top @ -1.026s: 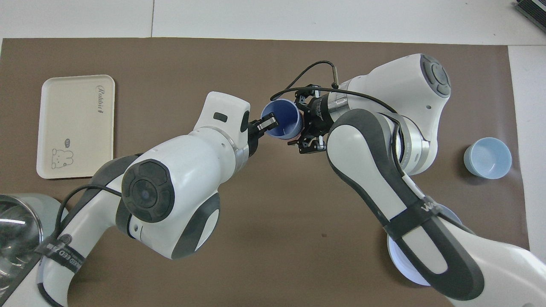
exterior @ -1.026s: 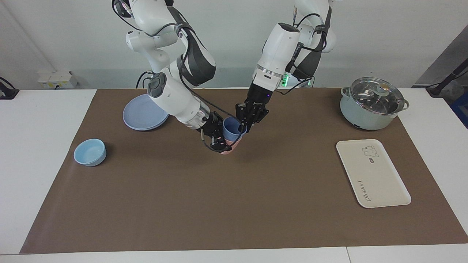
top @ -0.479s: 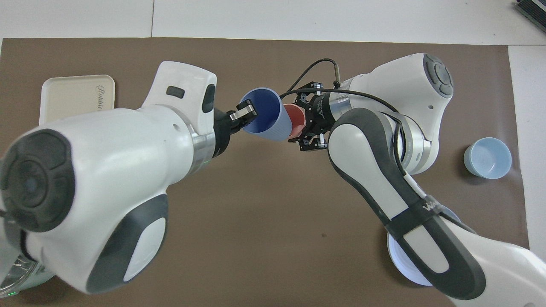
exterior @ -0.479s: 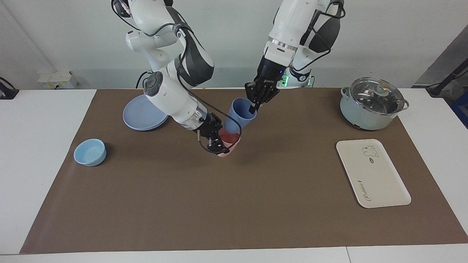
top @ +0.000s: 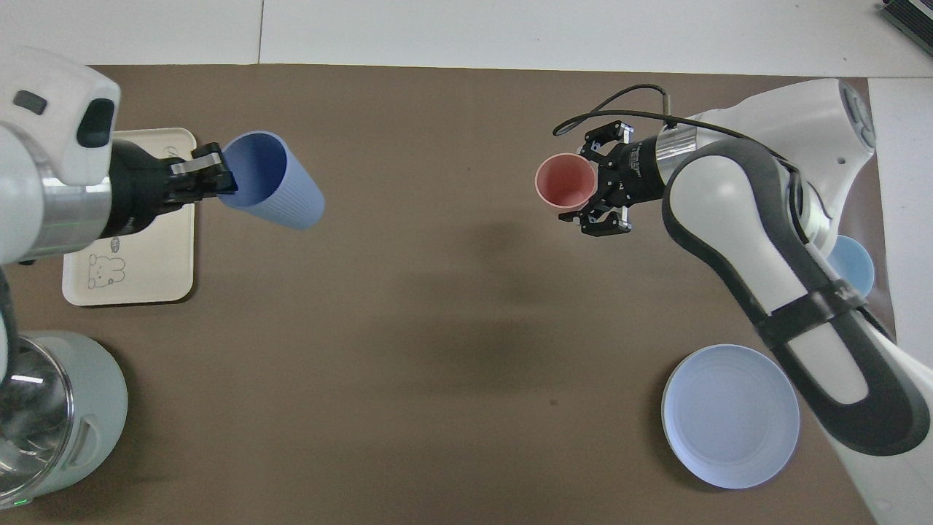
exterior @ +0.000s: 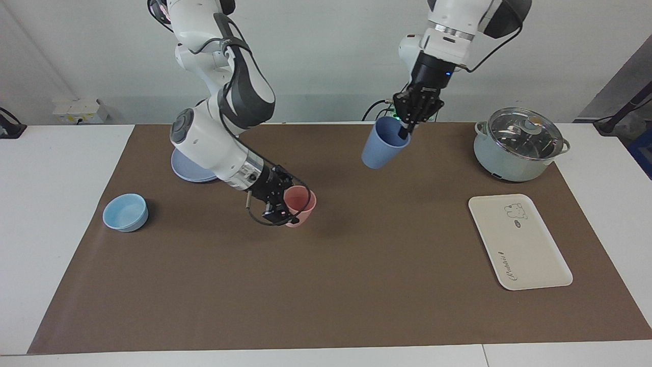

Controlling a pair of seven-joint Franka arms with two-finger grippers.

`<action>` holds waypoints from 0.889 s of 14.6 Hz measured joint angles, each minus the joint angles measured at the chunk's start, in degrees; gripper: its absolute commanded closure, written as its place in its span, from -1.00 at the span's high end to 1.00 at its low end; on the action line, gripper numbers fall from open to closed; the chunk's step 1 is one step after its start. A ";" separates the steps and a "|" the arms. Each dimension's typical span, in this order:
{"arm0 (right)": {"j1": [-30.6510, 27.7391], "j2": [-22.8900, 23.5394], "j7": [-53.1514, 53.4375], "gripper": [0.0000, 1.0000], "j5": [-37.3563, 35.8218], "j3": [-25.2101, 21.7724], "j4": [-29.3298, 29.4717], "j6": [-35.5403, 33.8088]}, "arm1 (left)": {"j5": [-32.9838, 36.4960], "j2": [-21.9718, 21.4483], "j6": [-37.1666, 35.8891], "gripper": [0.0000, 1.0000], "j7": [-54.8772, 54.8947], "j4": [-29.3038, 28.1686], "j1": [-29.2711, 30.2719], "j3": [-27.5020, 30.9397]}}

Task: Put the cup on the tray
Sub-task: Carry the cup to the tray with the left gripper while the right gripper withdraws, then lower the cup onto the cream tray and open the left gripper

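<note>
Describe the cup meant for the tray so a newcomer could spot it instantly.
Find the brown table mat; above it, the left gripper holds a periwinkle-blue plastic tumbler aloft, tilted. Its pink twin is held above the mat in the right gripper; the light-blue bowl is wider and shallower.

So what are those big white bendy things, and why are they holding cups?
They are two robot arms with pincher hands. One picture looks at them from across the table, the other looks down from above them. The left gripper pinches the rim of the blue cup, lifted in the air. The right gripper holds the pink cup, which is above the brown mat. Also on the table: the cream tray with a bear drawing, a pot with a glass lid, a round blue plate and a small blue bowl.
</note>
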 measured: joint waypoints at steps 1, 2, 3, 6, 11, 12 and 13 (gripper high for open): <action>-2.45 0.01 -2.97 -1.00 1.29 -0.02 -0.39 -1.68 | -0.62 -0.03 0.32 -1.00 5.71 -1.62 3.96 0.16; -4.90 0.00 -5.39 -1.00 1.88 -0.05 -0.61 -3.30 | -1.49 -0.01 1.10 -1.00 11.36 -3.35 7.96 0.30; -7.14 -0.01 -7.15 -1.00 2.22 -0.06 -0.86 -4.29 | -2.74 0.12 2.44 -1.00 16.07 -4.99 11.52 0.39; -13.71 -0.02 -12.50 -1.00 4.76 -0.07 -3.61 -5.37 | -10.02 3.18 6.85 -1.00 33.24 -8.46 22.74 0.43; -19.57 2.72 -24.52 -1.00 10.76 -0.10 -7.16 -4.97 | -14.44 13.39 21.92 -1.00 49.71 -13.43 27.10 0.14; -20.62 3.89 -26.95 -1.00 11.25 -0.09 -7.28 -4.97 | -14.65 15.06 23.69 -1.00 51.44 -13.70 27.52 0.04; -21.31 5.00 -28.92 -1.00 11.50 -0.10 -7.37 -4.96 | -15.81 16.51 24.60 -1.00 53.64 -13.75 28.54 -0.07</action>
